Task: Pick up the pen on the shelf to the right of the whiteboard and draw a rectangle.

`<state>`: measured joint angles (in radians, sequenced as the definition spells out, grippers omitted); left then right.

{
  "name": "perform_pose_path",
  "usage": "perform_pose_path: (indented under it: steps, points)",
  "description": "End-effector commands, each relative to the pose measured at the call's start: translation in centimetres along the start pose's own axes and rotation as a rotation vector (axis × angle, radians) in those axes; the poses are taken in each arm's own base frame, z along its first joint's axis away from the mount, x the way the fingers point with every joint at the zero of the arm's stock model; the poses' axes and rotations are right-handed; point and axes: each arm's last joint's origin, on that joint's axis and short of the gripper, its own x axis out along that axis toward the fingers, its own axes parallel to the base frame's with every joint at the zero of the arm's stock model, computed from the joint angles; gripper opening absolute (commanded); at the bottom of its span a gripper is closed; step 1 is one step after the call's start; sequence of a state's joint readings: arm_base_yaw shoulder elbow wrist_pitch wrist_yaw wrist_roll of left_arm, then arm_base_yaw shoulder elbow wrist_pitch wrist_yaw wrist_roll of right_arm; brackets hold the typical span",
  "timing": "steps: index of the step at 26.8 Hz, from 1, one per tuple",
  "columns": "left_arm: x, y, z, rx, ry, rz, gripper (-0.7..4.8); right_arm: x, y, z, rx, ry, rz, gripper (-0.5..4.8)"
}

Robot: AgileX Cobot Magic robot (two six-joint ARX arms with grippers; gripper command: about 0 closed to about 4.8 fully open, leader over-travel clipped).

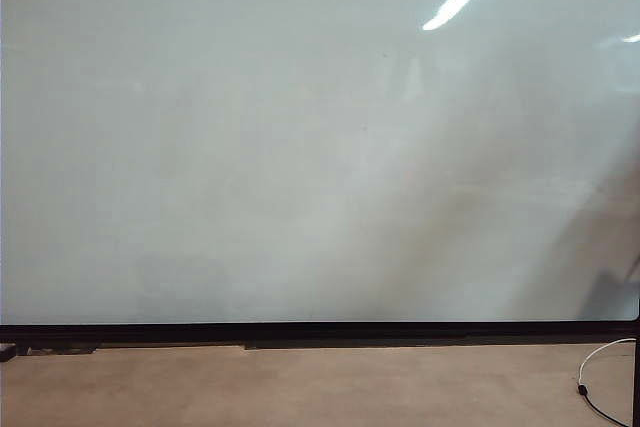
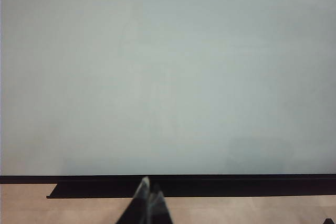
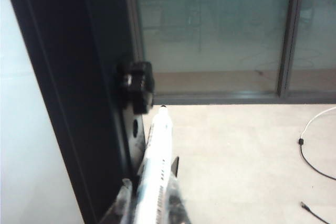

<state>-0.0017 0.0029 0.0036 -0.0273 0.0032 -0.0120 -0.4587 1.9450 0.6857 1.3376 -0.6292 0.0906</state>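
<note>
The whiteboard (image 1: pixel 300 147) fills the exterior view, bare of any line, so the rectangle is not yet begun; neither arm shows there.

The left tool (image 2: pixel 149 198) hangs well back from the board's black lower frame, its fingertips pressed together, clenched on nothing. It is best left parked there, clear of the drawing area.

The right tool (image 3: pixel 152 203) sits off the board's right edge, beside the black frame post (image 3: pixel 79 87) and its knob (image 3: pixel 137 85). The pen (image 3: pixel 156 166) lies between its fingers, barrel pointing away from the wrist; the fingers hug it on both sides, though whether the squeeze is finished cannot be told. The step in hand looks like securing that grasp. It would do well to close fully and squarely on the barrel, then lift straight off the shelf without scraping post or knob, keeping the tip steady for the board.
</note>
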Motion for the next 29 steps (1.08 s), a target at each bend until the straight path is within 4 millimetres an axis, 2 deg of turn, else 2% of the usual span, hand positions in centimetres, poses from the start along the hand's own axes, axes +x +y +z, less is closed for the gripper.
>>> perform_pose_path:
  steps: [1, 15, 22, 29]
  points:
    - [0.0, 0.0, 0.2, 0.004, -0.009, 0.0, -0.04, -0.1, -0.1, 0.7, -0.022, -0.037, 0.016, -0.04]
    - [0.0, 0.0, 0.1, 0.004, -0.008, 0.0, -0.04, -1.4, -1.7, 2.0, -0.055, -0.081, -0.083, -0.04]
    - [0.0, 0.0, 0.2, 0.004, -0.009, 0.0, -0.04, -3.8, 0.0, 3.3, -0.064, -0.108, -0.191, -0.05]
    - [0.0, 0.0, 0.1, 0.004, -0.008, 0.0, -0.04, -6.7, 2.5, 3.8, -0.048, -0.117, -0.281, -0.05]
